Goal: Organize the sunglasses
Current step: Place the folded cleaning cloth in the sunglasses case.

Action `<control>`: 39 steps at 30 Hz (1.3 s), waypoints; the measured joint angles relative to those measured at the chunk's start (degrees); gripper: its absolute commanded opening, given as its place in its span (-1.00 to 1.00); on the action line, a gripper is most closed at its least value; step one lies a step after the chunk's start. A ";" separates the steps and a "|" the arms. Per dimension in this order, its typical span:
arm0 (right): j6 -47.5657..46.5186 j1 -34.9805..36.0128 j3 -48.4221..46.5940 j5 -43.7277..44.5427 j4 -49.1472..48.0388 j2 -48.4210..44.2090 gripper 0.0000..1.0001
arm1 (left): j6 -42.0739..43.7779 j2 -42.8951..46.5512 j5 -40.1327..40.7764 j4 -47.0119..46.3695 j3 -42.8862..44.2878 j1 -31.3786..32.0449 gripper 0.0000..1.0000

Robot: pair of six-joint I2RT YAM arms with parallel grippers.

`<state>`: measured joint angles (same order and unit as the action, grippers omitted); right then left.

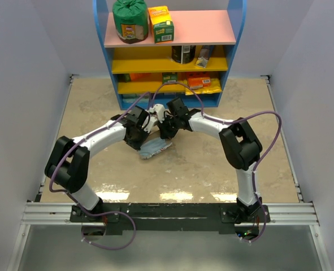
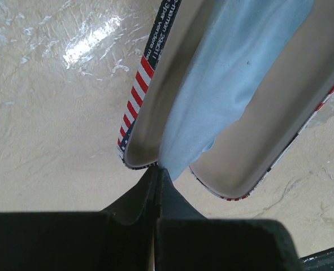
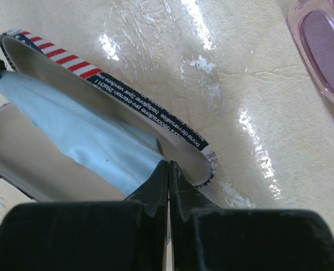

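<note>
1. A blue-sided shelf unit (image 1: 206,28) with pink and yellow boards stands well beyond the glasses case, at the far end of the beige table (image 1: 212,164).
2. The grey-lined oval hard glasses case, printed with flag stripes and lettering, lies open on the table directly under both wrists.
3. A light blue square cloth (image 2: 234,73) stretches across the case's mouth. The left gripper (image 2: 157,169) is clenched on one end of the cloth at the case's narrow tip. The right gripper (image 3: 168,165) is clenched on the opposite end, just at the rim.
4. The sunglasses (image 3: 325,51), a small pair with a translucent pink frame and purple tinted lenses, lie on the table near the case's lettered side, apart from it. Neither claw touches them.
5. They look light, stiff and easily scratched, and the smooth plastic is likely slippery. A gentle pinch on the frame's bridge or a temple arm, away from the lenses, seems safest.
6. Only the right wrist view shows the sunglasses. In the top view the arms hide them, and little of the case shows past the wrists. The left wrist view shows the case's inside best.
</note>
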<state>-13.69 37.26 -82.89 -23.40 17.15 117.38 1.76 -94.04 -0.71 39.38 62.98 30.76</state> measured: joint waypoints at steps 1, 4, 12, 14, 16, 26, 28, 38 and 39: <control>0.42 0.13 0.22 0.09 -0.33 -0.04 -1.00 | -0.22 0.15 -0.09 0.00 -0.15 0.00 -1.00; 1.33 0.37 0.76 0.55 -1.88 -0.35 -1.00 | -0.70 0.68 -0.31 -0.35 -0.55 0.00 -1.00; 3.50 0.59 0.76 1.86 -3.10 -0.50 -1.00 | -1.16 0.94 0.52 -1.22 -0.63 -0.11 -1.00; 3.69 0.61 0.76 1.99 -3.28 -0.50 -1.00 | -1.16 0.94 0.59 -1.31 -0.63 -0.11 -1.00; 3.80 0.61 0.76 2.29 -3.45 -0.50 -1.00 | -1.16 0.94 0.79 -1.46 -0.63 -0.13 -1.00; 4.35 0.79 0.79 4.76 -3.54 -1.18 -1.00 | -1.14 0.94 1.22 -2.43 -0.63 -0.13 -0.91; 4.39 0.81 0.85 5.01 -3.52 -1.29 -1.00 | -1.11 0.92 1.20 -2.51 -0.63 -0.13 -0.89; 4.63 0.98 0.85 5.97 -3.50 -1.29 -1.00 | -1.09 0.83 1.40 -2.51 -0.63 -0.13 -0.60; 4.66 0.98 0.85 5.97 -3.50 -1.29 -1.00 | -1.09 0.83 1.40 -2.51 -0.63 -0.13 -0.58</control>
<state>-9.04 38.24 -82.04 -17.43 13.65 116.09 0.67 -93.21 0.69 36.86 62.35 30.63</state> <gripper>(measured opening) 0.006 0.175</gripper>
